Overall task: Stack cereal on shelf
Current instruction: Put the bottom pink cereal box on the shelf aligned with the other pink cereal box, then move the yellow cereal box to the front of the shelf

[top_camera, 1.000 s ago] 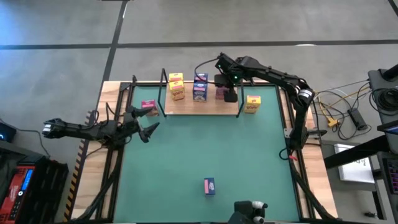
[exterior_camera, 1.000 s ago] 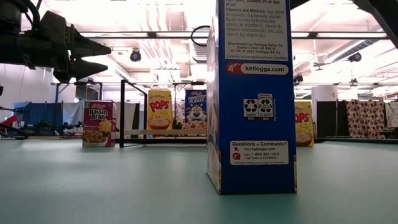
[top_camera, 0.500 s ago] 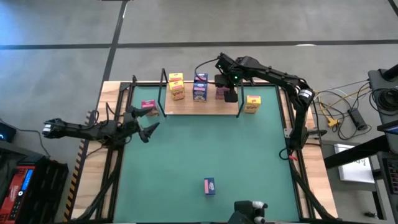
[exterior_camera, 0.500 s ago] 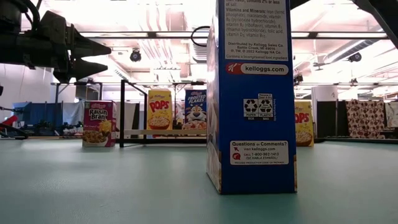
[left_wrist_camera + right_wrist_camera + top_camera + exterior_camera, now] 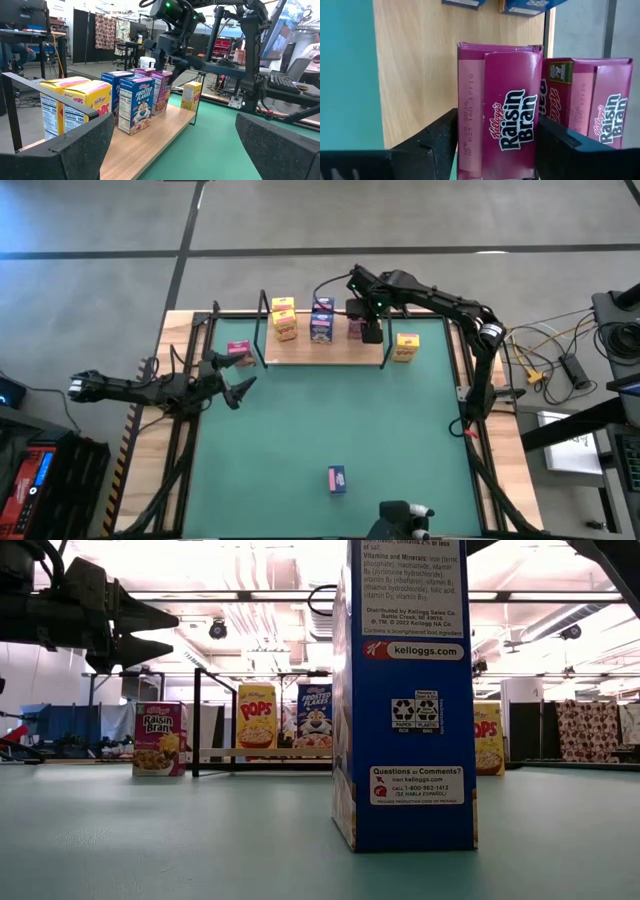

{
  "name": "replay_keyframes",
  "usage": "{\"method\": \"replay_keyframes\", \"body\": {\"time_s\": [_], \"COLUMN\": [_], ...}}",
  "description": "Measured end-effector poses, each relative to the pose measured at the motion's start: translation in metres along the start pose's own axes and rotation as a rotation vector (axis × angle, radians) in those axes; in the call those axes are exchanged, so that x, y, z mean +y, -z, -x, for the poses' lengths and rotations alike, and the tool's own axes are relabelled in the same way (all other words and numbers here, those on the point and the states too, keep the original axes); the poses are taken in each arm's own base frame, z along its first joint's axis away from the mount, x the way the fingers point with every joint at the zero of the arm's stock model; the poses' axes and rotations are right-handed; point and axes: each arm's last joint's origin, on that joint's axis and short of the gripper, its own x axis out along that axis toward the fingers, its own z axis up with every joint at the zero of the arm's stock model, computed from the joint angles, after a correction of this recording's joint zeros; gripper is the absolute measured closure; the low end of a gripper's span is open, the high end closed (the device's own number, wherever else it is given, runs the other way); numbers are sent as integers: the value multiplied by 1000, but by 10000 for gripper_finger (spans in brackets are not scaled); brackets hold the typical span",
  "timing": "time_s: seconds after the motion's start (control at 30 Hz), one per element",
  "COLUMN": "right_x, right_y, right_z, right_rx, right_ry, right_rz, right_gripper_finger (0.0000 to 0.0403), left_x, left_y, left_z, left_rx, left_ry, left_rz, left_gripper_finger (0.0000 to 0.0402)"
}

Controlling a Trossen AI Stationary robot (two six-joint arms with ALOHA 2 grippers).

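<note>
Shelf (image 5: 325,350) sits at desk's far edge, yellow, blue and pink boxes on it; right gripper (image 5: 370,332) at its right end, left gripper (image 5: 236,387) waits at mat's left.
Low: blue box (image 5: 405,690) stands up close.
Left wrist: fingers (image 5: 75,142) spread wide, empty.
Right wrist: fingers (image 5: 432,145) flank pink box (image 5: 500,110); clamped or not, cannot tell.

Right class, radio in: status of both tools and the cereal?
Right tool around pink Raisin Bran box on shelf. Left tool open, waiting left of shelf. Nothing in the way.
</note>
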Motion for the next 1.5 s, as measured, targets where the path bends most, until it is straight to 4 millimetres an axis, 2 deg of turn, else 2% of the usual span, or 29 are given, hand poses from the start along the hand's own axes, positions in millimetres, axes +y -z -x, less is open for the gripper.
{"method": "replay_keyframes", "body": {"time_s": [0.8,0.93,1.27,1.5], "right_x": [-3,-3,1,8], "right_y": [4,3,-1,-4], "right_z": [9,14,33,53], "right_rx": [7,5,5,32], "right_ry": [-6,-10,-48,-78], "right_rz": [-37,-37,-78,-86], "right_gripper_finger": [199,172,66,35], "left_x": [0,0,0,0], "left_y": [0,0,0,0], "left_z": [0,0,0,0], "left_rx": [0,0,0,0], "left_ry": [-1,0,0,0], "left_rz": [0,0,0,0], "left_gripper_finger": [2,2,2,2]}}
